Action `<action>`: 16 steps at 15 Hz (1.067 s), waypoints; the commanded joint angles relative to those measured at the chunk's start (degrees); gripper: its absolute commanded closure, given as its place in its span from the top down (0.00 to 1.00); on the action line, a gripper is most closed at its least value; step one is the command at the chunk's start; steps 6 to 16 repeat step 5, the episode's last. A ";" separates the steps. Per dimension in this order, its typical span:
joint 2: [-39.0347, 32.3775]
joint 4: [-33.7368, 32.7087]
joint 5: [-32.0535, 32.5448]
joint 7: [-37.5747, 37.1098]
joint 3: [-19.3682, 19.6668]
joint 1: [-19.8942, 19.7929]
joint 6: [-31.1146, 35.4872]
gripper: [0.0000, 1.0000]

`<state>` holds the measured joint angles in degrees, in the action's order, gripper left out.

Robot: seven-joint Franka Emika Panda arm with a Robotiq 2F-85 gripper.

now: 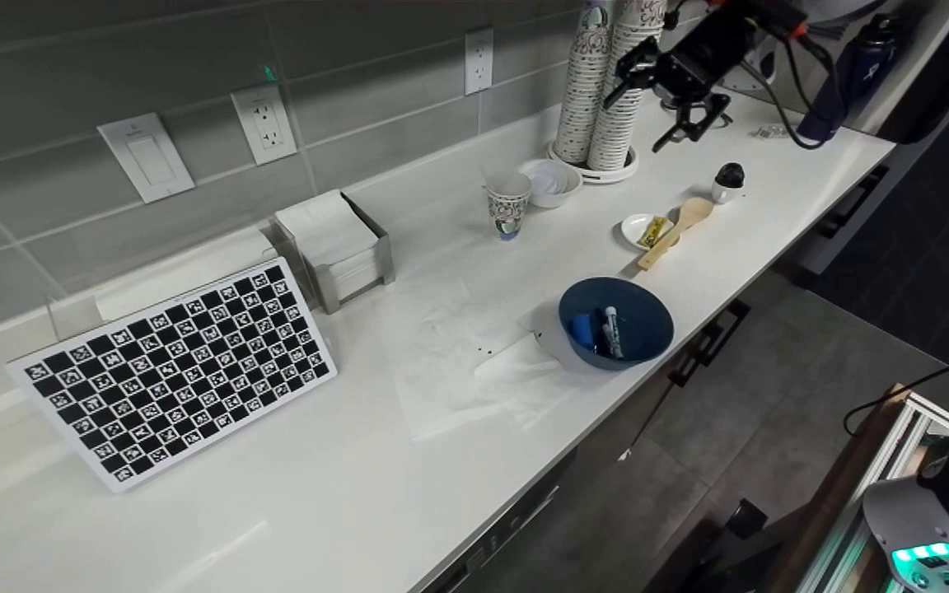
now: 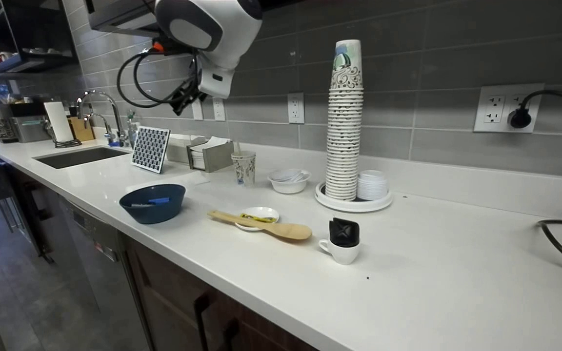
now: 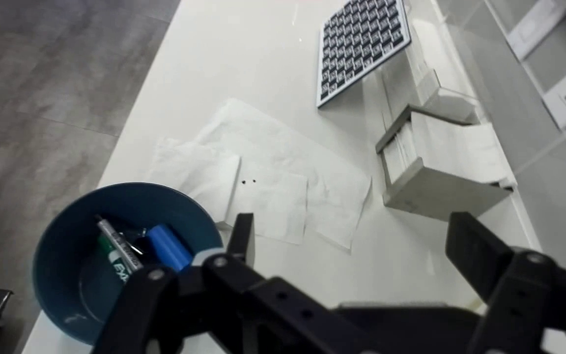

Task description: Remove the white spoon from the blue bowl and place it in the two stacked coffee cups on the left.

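The gripper (image 1: pixel 633 126) hangs high above the counter (image 1: pixel 343 469), its jaws spread wide apart. A wooden spoon (image 2: pixel 273 227) lies across a white saucer (image 2: pixel 261 211); napkins (image 3: pixel 197 172) lie beside the blue bowl (image 3: pixel 63 255), which holds markers (image 3: pixel 119 244) and a blue object (image 3: pixel 167 248). What may be the white spoon (image 2: pixel 236 147) sticks up from the stacked coffee cups.

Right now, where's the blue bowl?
In an exterior view, the blue bowl sits right of centre, near the front edge of the counter, white paper sheets on its left, the wooden spoon beyond it.
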<state>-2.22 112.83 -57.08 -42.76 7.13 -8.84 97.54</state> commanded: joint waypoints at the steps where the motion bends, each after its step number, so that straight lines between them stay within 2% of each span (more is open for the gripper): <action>1: 13.29 12.24 1.09 7.94 1.91 -0.99 -3.49 1.00; 4: 23.07 19.83 -0.63 7.52 2.91 -2.77 -3.28 1.00; 5: 14.79 12.78 0.11 7.24 2.12 -2.05 -3.94 1.00; 16: 14.79 12.78 0.11 7.24 2.12 -2.05 -3.94 1.00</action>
